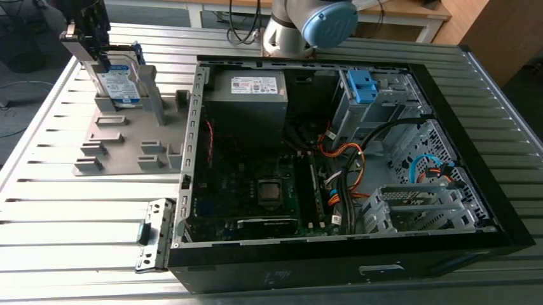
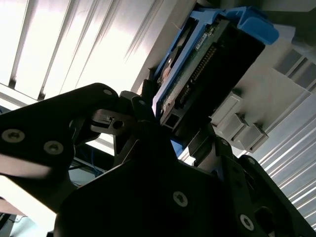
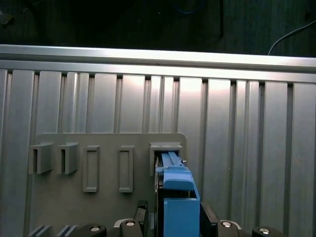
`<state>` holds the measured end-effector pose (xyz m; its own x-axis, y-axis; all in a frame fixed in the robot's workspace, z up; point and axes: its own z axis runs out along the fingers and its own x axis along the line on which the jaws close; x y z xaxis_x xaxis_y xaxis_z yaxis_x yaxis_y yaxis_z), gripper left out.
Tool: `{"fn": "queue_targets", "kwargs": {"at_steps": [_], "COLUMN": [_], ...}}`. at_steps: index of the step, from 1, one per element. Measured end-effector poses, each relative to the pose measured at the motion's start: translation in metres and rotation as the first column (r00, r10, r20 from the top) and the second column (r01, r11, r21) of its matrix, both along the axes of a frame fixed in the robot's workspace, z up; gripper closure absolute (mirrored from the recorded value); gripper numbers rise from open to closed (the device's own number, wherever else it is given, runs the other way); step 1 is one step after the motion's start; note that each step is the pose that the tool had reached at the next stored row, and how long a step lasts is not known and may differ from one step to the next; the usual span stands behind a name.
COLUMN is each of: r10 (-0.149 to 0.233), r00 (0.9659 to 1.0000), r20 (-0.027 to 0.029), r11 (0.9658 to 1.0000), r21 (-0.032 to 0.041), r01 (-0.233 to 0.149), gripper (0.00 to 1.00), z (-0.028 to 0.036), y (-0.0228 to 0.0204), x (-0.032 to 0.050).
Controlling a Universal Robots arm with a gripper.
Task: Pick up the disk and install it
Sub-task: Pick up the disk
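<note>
The disk (image 1: 119, 79), a silver drive with a white-and-blue label in a blue frame, stands on edge at the exterior view's far left. Its lower end sits between the posts of a grey holder (image 1: 127, 146). My gripper (image 1: 100, 54) comes down over its top and is not yet shut on the disk. In the second wrist view the black fingers (image 2: 140, 106) stand on both sides of the disk (image 2: 207, 74). In the first wrist view the blue frame (image 3: 175, 192) reaches from my gripper (image 3: 174, 217) to the holder's slot (image 3: 165, 148). Whether the disk is lifted clear of the slot I cannot tell.
An open black computer case (image 1: 500, 210) lies on the slatted metal table (image 1: 68, 210) to the exterior view's right of the holder. Inside are a grey power supply (image 1: 248, 95), a blue bracket (image 1: 363, 86) at the drive bay, and cables. A small metal bracket (image 1: 152, 232) lies by the case's near corner.
</note>
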<state>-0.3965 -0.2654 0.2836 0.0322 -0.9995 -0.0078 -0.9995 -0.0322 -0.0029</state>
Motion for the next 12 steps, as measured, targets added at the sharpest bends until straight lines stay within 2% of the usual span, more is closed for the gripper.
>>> {"fn": "queue_targets", "kwargs": {"at_steps": [10, 11, 12], "r10": [0.000, 0.000, 0.000], "r00": [1.0000, 1.0000, 1.0000], "r20": [0.0000, 0.0000, 0.0000], "r11": [1.0000, 1.0000, 1.0000], "r21": [0.0000, 0.0000, 0.0000], "r01": [0.000, 0.000, 0.000], "gripper": [0.47, 0.49, 0.55], "z": [-0.0001, -0.0001, -0.0001], "y": [0.0000, 0.0000, 0.0001], "x": [0.0006, 0.0007, 0.0007]}}
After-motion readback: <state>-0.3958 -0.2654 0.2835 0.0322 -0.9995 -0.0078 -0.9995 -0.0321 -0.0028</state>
